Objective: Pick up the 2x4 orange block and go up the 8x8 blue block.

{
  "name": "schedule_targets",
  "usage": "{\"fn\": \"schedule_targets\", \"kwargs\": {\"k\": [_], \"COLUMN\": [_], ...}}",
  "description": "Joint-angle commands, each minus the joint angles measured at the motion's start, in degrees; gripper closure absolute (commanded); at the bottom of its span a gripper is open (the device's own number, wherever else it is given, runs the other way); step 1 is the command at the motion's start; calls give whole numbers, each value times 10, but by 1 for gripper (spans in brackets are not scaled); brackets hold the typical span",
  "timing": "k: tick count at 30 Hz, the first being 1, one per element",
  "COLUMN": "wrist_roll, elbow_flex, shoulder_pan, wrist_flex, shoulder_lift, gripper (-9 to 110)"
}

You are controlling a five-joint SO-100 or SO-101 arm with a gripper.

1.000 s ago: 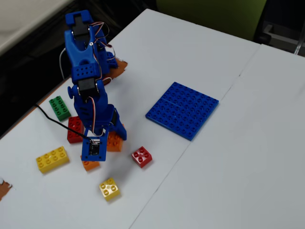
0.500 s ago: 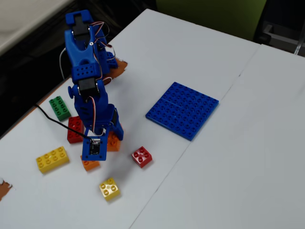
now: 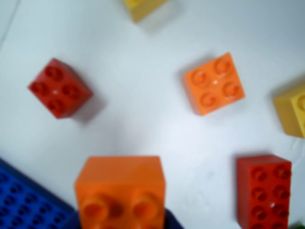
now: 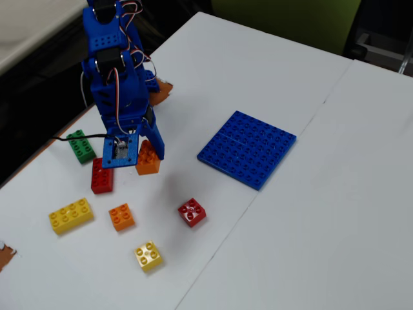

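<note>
White tabletop (image 4: 310,213) carries scattered bricks, lit evenly. In the fixed view the gripper (image 4: 147,154) is raised clear of the surface with its fingers closed on the 2x4 orange block (image 4: 148,159), which hangs between them, off the table. The wrist view shows the same block (image 3: 120,191) at the bottom edge, end-on, studs facing the camera. The 8x8 blue block (image 4: 247,148) lies flat, well apart to the right in the fixed view. A small orange brick (image 4: 121,216), red brick (image 4: 192,212) and yellow brick (image 4: 70,215) rest on the table below the gripper.
</note>
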Motion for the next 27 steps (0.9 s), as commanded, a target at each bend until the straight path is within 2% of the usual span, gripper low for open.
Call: {"fn": "schedule_targets", "kwargs": {"k": [1,15,27], "wrist_roll": [-4,-58,-124], "elbow_flex": [-3,-33,-111], "shoulder_pan": [-31,-157,-251], "wrist_flex": [15,62,68], "shoulder_lift": [74,156,72], "gripper": [101,101,101]}}
